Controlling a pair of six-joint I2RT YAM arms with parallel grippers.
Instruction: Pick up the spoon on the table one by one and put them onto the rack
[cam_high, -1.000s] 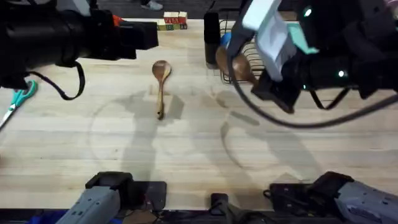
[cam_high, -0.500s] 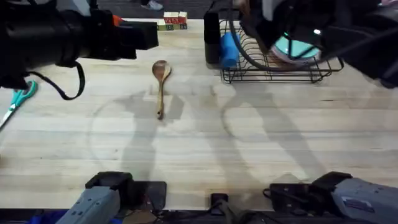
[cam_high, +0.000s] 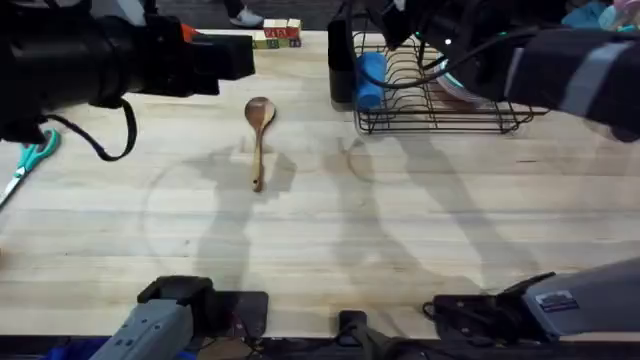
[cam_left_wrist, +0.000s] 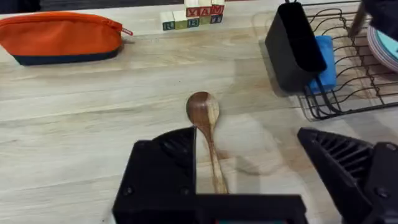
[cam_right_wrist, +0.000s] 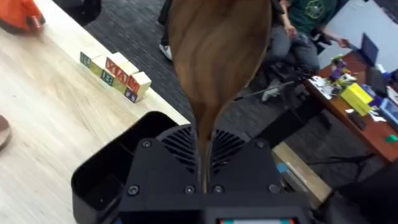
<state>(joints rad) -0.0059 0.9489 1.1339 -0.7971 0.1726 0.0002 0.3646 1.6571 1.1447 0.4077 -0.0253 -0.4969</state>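
Note:
A light brown spoon (cam_high: 259, 138) lies on the table (cam_high: 320, 240), bowl toward the far edge. My left gripper (cam_left_wrist: 255, 177) hangs open to its left, and the bowl (cam_left_wrist: 203, 111) shows between the fingers. My right gripper (cam_right_wrist: 203, 180) is shut on the handle of a darker, broader spoon (cam_right_wrist: 217, 56), held bowl up. The right arm (cam_high: 560, 70) reaches over the black wire rack (cam_high: 440, 118), near its tall black utensil holder (cam_high: 341, 65). That holder (cam_right_wrist: 102, 180) shows just beside and below the held spoon.
A blue sponge (cam_high: 370, 78) and plates sit in the rack. Lettered blocks (cam_high: 277, 35) and an orange pouch (cam_left_wrist: 62, 37) lie at the far edge. Teal-handled scissors (cam_high: 30, 160) lie at the left. The left arm (cam_high: 100, 60) looms over the far left.
The right arm has carried the dark spoon back and left, from in front of the rack to above its holder end. The left arm and the light spoon have not moved.

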